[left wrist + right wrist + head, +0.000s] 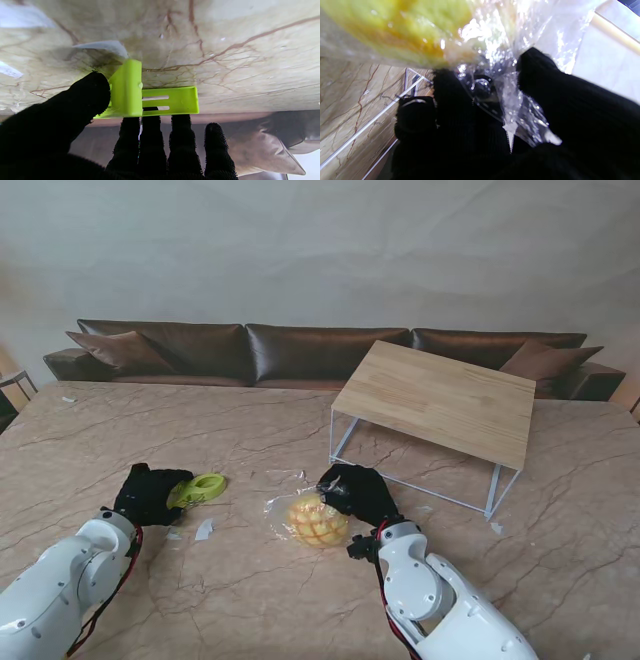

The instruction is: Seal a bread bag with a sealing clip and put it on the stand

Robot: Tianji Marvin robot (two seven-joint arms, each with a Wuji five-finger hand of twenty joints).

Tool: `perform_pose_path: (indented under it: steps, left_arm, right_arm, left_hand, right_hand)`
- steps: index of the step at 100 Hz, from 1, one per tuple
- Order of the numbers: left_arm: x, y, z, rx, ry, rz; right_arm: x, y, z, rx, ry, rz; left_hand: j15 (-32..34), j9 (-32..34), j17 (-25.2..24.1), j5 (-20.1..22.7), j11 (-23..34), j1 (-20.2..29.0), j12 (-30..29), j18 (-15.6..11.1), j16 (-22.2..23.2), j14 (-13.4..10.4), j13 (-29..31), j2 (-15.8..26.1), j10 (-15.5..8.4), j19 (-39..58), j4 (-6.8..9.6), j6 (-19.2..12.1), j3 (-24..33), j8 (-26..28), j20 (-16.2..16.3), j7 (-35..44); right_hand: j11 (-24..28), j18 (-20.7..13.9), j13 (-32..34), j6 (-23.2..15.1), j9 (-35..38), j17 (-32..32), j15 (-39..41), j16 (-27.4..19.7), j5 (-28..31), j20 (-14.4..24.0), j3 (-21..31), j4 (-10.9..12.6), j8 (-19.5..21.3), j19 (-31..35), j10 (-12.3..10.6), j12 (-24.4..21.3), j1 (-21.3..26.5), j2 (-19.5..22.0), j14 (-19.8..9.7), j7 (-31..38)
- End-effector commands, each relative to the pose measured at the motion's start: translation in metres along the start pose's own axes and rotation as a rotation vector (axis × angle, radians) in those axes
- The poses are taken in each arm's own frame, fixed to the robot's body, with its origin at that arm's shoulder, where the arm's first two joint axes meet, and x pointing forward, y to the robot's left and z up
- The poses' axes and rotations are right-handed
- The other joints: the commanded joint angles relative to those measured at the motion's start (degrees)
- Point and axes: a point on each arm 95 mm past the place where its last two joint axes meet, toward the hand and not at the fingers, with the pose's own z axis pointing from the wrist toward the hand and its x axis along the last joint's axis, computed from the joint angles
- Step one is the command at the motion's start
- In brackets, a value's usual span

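Note:
A clear plastic bread bag [312,520] with a yellow bun inside lies on the marble table near its middle. My right hand [357,492], in a black glove, is shut on the bag's gathered neck; in the right wrist view the crinkled plastic [510,105] runs between thumb and fingers, with the bun [395,32] just beyond. My left hand [150,494], also gloved, is open around the lime-green sealing clip [200,488] off to the left of the bag. The clip [140,95] shows between the open thumb and fingers on the table. The wooden-topped stand [440,398] is farther away on the right.
The stand rests on thin white wire legs [492,490], close to my right hand. Small scraps of clear plastic [204,529] lie on the table by the left hand. A brown leather sofa [300,350] runs behind the table's far edge.

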Motion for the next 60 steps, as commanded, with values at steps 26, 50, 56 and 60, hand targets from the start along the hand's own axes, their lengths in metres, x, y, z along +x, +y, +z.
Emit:
perform_pose_path:
  steps: [26, 50, 56, 60]
  left_arm:
    - [0.0031, 0.0137, -0.0065, -0.068, 0.015, 0.017]
    - [0.0044, 0.0082, -0.0031, -0.112, 0.015, 0.020]
    - [0.0050, 0.0069, -0.0013, -0.118, 0.018, 0.031]
    - [0.0055, 0.0062, -0.0001, -0.122, 0.021, 0.039]
  right_arm:
    - [0.0035, -0.0039, -0.0013, 0.003, 0.004, 0.013]
    - [0.0036, -0.0046, -0.0005, 0.010, 0.011, 0.019]
    - [0.0037, -0.0046, -0.0004, 0.010, 0.012, 0.021]
    - [0.0037, -0.0045, -0.0003, 0.010, 0.012, 0.022]
  left_hand:
    - [-1.30, -2.01, -0.82, 2.60, -0.06, -4.39, 2.07, 0.81, 0.65, 0.06, -4.47, -4.76, -1.06, -3.45, -1.39, -0.44, -1.07, -2.13, -3.33, 1.60]
    - [-1.99, -1.75, -0.98, 5.86, -2.05, -10.20, 0.03, 1.07, 0.14, 0.03, -5.03, -2.30, -0.46, -6.45, -1.44, -0.47, -7.02, -3.44, -2.64, 0.04]
    - [-2.03, -1.35, -0.94, 6.48, -2.25, -10.34, -0.23, 1.15, 0.11, 0.09, -4.72, -1.97, -0.42, -6.52, -1.31, -0.55, -7.29, -3.57, -2.39, -0.15]
    - [-2.12, -1.25, -0.95, 6.81, -2.41, -10.29, -0.40, 1.20, 0.07, 0.02, -4.64, -1.89, -0.49, -6.56, -1.23, -0.84, -7.43, -3.67, -2.23, -0.29]
  right_hand:
    - [0.29, 0.47, 1.87, -2.18, 2.17, 0.22, 0.56, 0.14, 1.31, -0.72, 1.50, 0.61, -0.67, 0.14, -0.58, -1.03, 0.86, 1.03, -0.20, 0.89]
    - [0.33, 0.61, 1.76, -2.01, 2.15, -0.06, 0.50, -0.01, 1.32, -0.98, 1.51, 0.60, -0.74, 0.00, -0.63, -1.15, 0.79, 1.07, -0.16, 0.93]
    - [0.34, 0.63, 1.76, -1.87, 2.15, -0.13, 0.48, -0.06, 1.23, -1.07, 1.51, 0.59, -0.80, -0.08, -0.63, -1.17, 0.75, 1.09, -0.20, 0.89]
    - [0.35, 0.65, 1.78, -1.73, 2.14, -0.15, 0.47, -0.09, 1.29, -1.14, 1.50, 0.59, -0.82, -0.13, -0.62, -1.19, 0.73, 1.10, -0.14, 0.94]
